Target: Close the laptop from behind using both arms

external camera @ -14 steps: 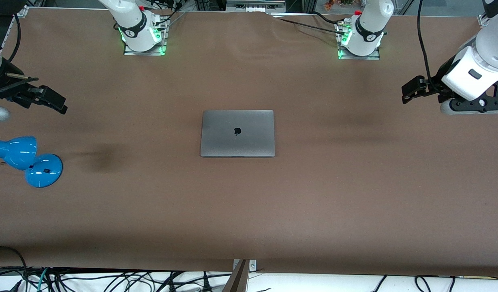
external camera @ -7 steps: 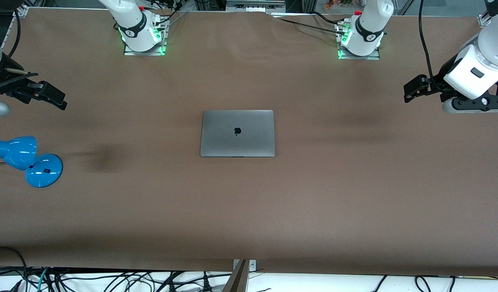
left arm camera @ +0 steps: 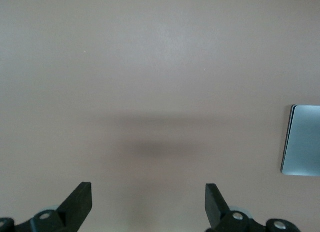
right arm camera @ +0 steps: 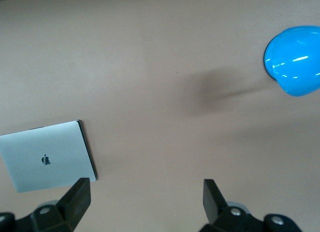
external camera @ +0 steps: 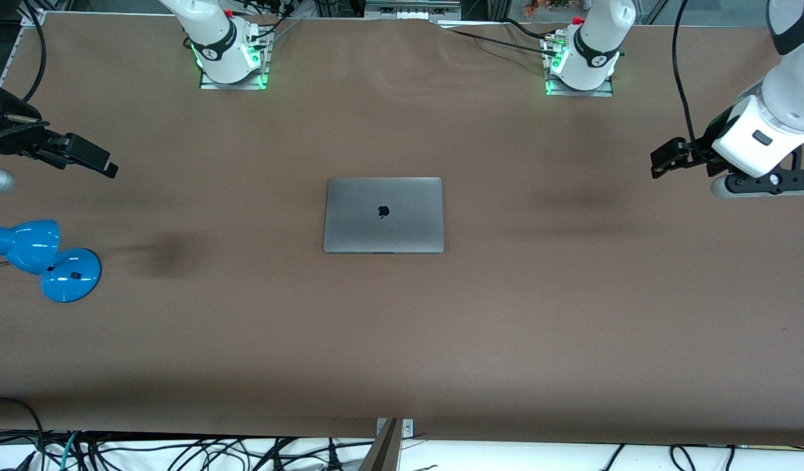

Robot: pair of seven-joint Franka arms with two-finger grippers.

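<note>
Lying flat and shut on the matte brown surface (external camera: 506, 314), the smooth grey laptop (external camera: 383, 215) is untouched; left tool (left arm camera: 148, 204) and right tool (right arm camera: 146, 202) hang spread open, partly cropped.

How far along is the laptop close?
Done: the laptop lies flat on the table, lid down, logo up. In hand: nothing; the left hand and right hand, both open, are over bare table at their own ends. Left: nothing visible.
</note>
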